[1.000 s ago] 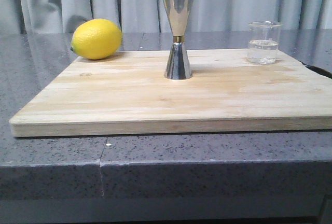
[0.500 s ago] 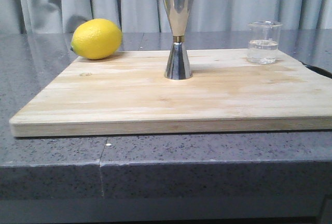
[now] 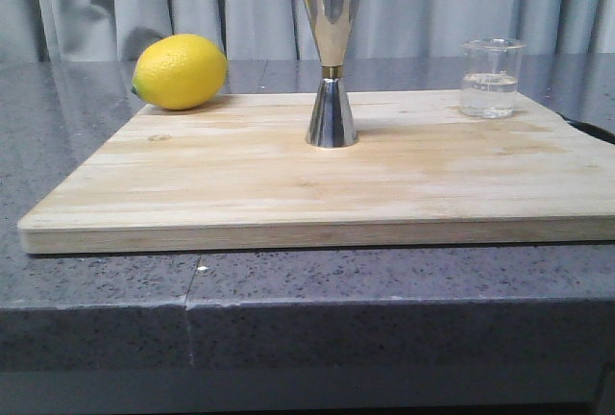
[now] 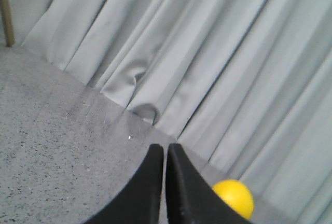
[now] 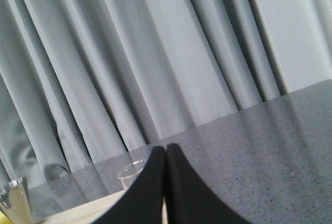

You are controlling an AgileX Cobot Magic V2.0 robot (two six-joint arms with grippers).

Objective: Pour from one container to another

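Observation:
The small clear glass beaker [image 3: 491,79] stands upright at the far right corner of the wooden board [image 3: 288,184], with a little clear liquid in it. The tall steel hourglass jigger [image 3: 332,61] stands upright at mid-board, a gold band at its waist. Neither gripper shows in the front view. In the left wrist view, my left gripper [image 4: 165,149] is shut and empty above the grey counter. Seen from the right wrist, my right gripper [image 5: 166,148] is shut and empty, the beaker [image 5: 129,174] partly hidden behind one finger. The jigger's rim [image 5: 11,193] peeks in at the edge.
A yellow lemon [image 3: 179,71] rests at the board's far left corner and shows beside the left fingers [image 4: 233,197]. The grey speckled counter [image 3: 288,285] has a front edge close to the camera. Grey curtains [image 3: 192,2] hang behind.

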